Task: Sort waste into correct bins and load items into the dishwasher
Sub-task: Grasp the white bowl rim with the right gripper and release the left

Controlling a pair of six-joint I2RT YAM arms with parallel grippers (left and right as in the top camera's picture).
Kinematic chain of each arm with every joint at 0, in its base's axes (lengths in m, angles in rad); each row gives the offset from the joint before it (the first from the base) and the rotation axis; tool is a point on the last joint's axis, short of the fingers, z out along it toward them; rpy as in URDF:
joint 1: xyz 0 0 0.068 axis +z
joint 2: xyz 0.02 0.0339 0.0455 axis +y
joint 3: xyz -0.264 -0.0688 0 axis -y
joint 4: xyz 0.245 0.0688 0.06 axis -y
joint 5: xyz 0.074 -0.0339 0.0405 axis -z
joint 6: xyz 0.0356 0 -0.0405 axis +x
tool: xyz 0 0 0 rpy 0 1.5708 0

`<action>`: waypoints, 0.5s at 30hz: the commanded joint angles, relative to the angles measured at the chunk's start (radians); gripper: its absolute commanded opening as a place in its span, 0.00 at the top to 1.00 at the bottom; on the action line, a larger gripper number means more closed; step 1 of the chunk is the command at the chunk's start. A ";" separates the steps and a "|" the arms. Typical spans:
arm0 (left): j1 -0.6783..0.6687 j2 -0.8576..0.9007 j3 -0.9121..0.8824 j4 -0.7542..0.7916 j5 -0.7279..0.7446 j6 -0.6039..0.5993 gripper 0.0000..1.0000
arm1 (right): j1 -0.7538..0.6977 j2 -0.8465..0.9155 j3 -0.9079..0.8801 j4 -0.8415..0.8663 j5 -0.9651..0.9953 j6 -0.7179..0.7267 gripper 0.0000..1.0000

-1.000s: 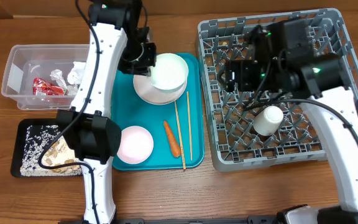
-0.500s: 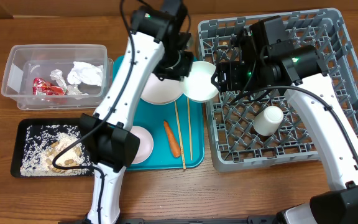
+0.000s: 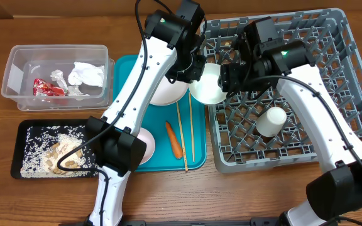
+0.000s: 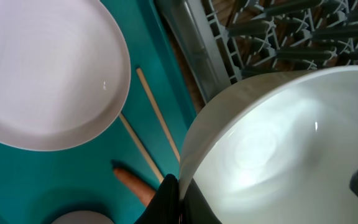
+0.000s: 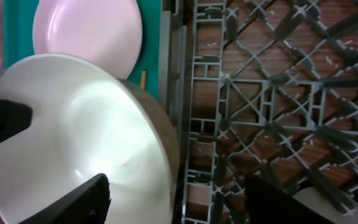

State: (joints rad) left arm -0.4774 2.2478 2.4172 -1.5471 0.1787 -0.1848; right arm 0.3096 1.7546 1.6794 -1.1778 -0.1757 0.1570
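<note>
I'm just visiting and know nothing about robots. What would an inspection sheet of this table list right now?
Surface: wooden table, teal tray on it.
Job's things: white bowl held at the grey rack edge; cup in rack; plate, second bowl, carrot, chopsticks on teal tray; tissue and red wrapper in clear tub; rice in black tray.
Clutter: nothing seen.
Hands: left hand shut on bowl rim; right hand open at the bowl.
Cables: black cables on left arm and right arm.
Surroundings: nothing seen.

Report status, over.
Left gripper shut on white bowl over dish rack's edge. Right gripper open, straddling bowl's rim. White cup in rack, well clear.
</note>
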 commanded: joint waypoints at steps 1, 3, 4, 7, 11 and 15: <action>0.000 -0.038 0.027 0.007 -0.024 -0.014 0.96 | 0.005 0.008 0.020 0.011 0.044 0.000 0.34; 0.000 -0.038 0.027 0.011 -0.024 -0.014 0.96 | 0.005 0.016 0.020 0.011 0.044 0.000 0.44; 0.000 -0.038 0.027 0.011 -0.024 -0.014 0.96 | 0.005 0.022 0.020 0.010 0.043 0.000 0.50; 0.000 -0.038 0.027 0.015 -0.024 -0.018 0.96 | 0.006 0.031 0.012 0.012 0.040 0.000 0.52; 0.000 -0.038 0.027 0.023 -0.024 -0.018 0.96 | 0.005 0.032 0.008 0.018 0.040 0.000 0.59; 0.000 -0.038 0.027 0.034 -0.022 -0.018 0.96 | 0.005 0.032 0.007 0.021 0.028 0.000 0.73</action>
State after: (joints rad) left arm -0.4774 2.2478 2.4172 -1.5215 0.1604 -0.1875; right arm 0.3096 1.7851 1.6794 -1.1625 -0.1490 0.1570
